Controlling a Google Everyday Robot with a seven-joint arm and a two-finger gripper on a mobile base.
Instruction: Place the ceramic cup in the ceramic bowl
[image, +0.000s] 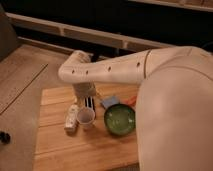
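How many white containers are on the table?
2: ceramic cup left of the ceramic bowl; bottle left of the cup. Pincer hangs behind the cup. The arm may hide others.

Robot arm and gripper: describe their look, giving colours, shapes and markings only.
The arm is cream-white, thick and smoothly rounded, swelling into a bulky shell toward its base. Small dark dots run in a row along its forearm link, which ends in a rounded knuckle. The gripper, just above the ceramic cup, is a pale wrist piece with dark fingers. No cables show.
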